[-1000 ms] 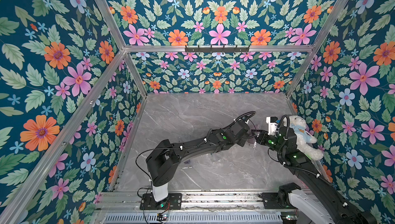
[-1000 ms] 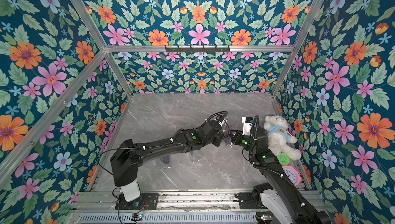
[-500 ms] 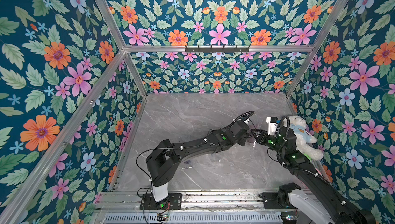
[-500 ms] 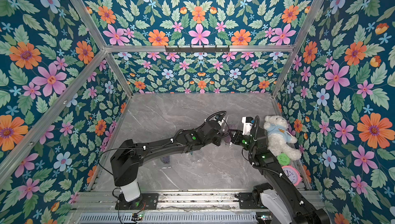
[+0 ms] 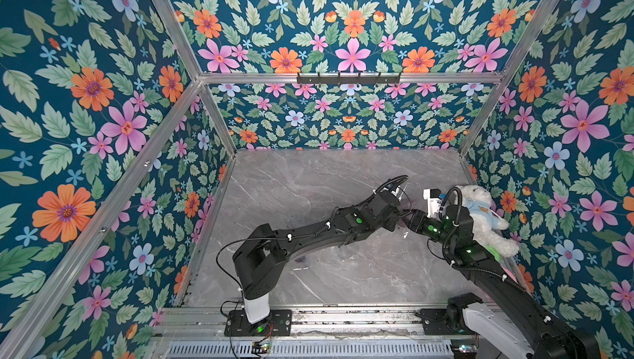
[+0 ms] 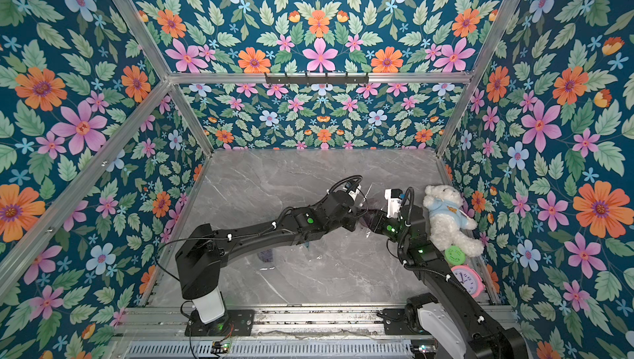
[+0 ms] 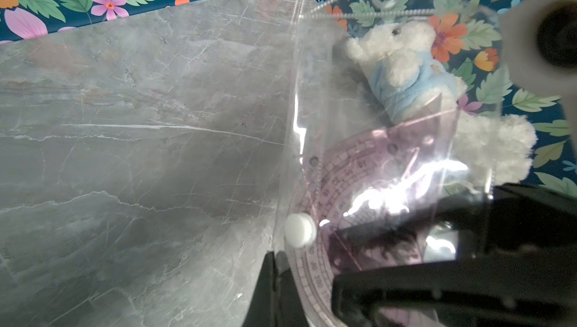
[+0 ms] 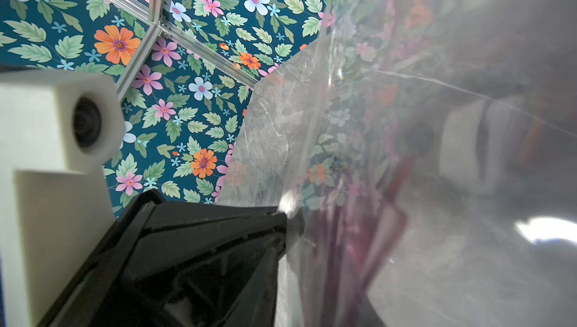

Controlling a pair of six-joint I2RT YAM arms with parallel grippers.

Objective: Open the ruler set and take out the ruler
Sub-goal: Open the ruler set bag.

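Note:
The ruler set [image 7: 374,107] is a clear pouch with a white snap button [image 7: 300,229] and purple-tinted rulers [image 7: 359,178] inside. It hangs above the table's right side between both arms, and shows in both top views [image 5: 406,203] [image 6: 370,203]. My left gripper [image 7: 276,260] [image 5: 399,218] is shut on the pouch's edge just below the button. My right gripper [image 7: 390,253] [image 8: 324,247] meets it from the opposite side. Its jaws stand apart, with pouch plastic [image 8: 406,122] between them. One black finger [image 8: 218,247] shows clearly, the other only dimly behind the plastic.
A white teddy bear [image 5: 480,216] in a blue shirt lies against the right wall, close behind the right wrist. A green round thing [image 6: 455,255] and a pink alarm clock [image 6: 468,280] sit in front of it. A small purple piece [image 6: 266,256] lies on the table under the left arm.
Both arms and the pouch stay almost exactly where they were in the top views; no clear movement shows.

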